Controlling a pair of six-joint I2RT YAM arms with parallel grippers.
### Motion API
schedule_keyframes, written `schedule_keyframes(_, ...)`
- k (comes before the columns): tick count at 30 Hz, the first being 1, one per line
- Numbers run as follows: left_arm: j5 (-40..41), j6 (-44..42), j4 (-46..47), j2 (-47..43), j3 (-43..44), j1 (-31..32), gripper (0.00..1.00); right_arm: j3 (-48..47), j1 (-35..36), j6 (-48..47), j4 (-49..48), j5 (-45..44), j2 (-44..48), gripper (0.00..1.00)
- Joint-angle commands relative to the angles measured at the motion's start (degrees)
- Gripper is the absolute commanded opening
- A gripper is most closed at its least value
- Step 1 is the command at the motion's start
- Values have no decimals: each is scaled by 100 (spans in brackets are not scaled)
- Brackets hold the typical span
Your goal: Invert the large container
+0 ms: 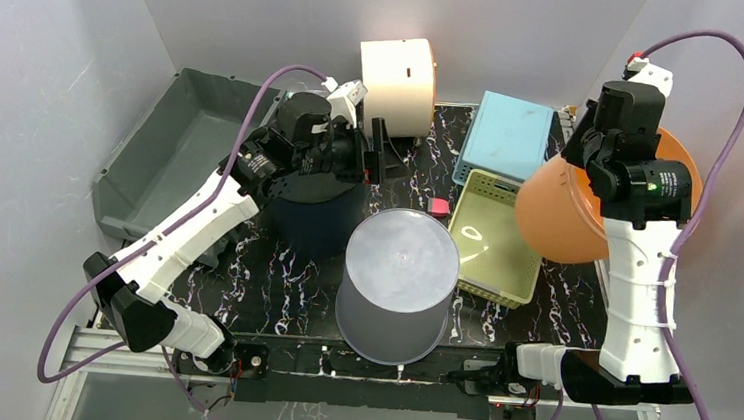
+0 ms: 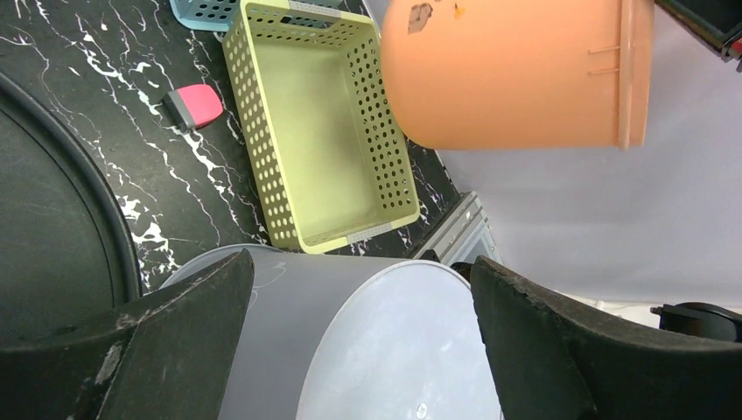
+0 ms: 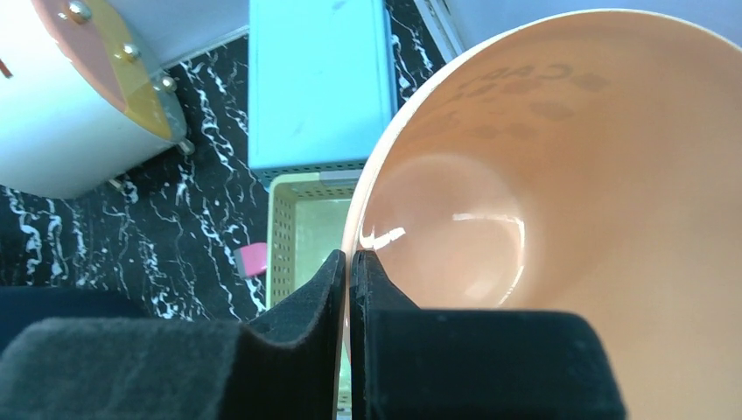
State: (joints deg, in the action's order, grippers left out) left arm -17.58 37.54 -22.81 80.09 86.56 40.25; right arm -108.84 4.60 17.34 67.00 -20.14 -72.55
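While the right hand (image 3: pixel 348 261) pinches its rim tight, the large orange plastic bucket (image 1: pixel 560 213) hangs tipped on its side, lifted off the black marbled surface (image 1: pixel 282 283) beside the yellow-green perforated basket (image 1: pixel 491 244). Raised lettering inside its wall is too faint to read. The right arm stands tall. The left hand (image 2: pixel 360 271) is spread wide, facing the upturned grey bucket (image 1: pixel 400 272).
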Motion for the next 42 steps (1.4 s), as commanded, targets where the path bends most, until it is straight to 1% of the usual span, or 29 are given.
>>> schedule_keyframes(1, -221, -66, 65, 71, 304, 16, 94, -248, 17, -30, 41, -357, 148, 0)
schedule_keyframes(3, -263, -74, 59, 145, 380, 17, 94, -647, 17, -36, 45, -120, 113, 0)
schedule_keyframes(6, -304, -95, 53, 213, 497, 18, 94, -1159, 21, -2, -3, 679, -56, 0)
schedule_keyframes(8, -282, -123, 12, 217, 556, 19, 94, -1231, 17, 90, -152, 1303, -157, 0)
schedule_keyframes(10, -244, -144, -24, 198, 571, 18, 94, -1098, 21, 169, -317, 1653, -225, 0)
schedule_keyframes(12, -187, -160, -75, 155, 561, 14, 94, -934, 18, 205, -402, 1682, -249, 0)
schedule_keyframes(15, -93, -152, -93, 44, 461, 18, 94, -636, 23, 138, -435, 1419, -220, 0)
schedule_keyframes(23, -52, -61, -58, -54, 254, 18, 94, 529, 25, -93, -901, 985, 99, 0)
schedule_keyframes(26, -36, -45, -19, -80, 176, 18, 94, 742, 57, -226, -985, 708, 141, 0)
schedule_keyframes(30, -9, -38, -55, -74, 159, 18, 94, 729, 216, -360, -1032, 261, 161, 0)
schedule_keyframes(33, -7, -39, -62, -65, 165, 16, 94, 726, 496, -542, -1084, -211, 158, 0)
schedule_keyframes(36, -20, -43, -74, -12, 204, 22, 94, 944, 967, -726, -1139, -776, 169, 0)
schedule_keyframes(37, -25, -34, -80, 7, 215, 18, 94, 1095, 1271, -772, -1168, -1023, 194, 0)
schedule_keyframes(39, -16, -34, -96, 22, 235, 18, 94, 1506, 1757, -872, -1153, -1783, 256, 0)
schedule_keyframes(42, 13, -32, -130, 32, 250, 18, 94, 2033, 2302, -1054, -1049, -2971, 394, 0)
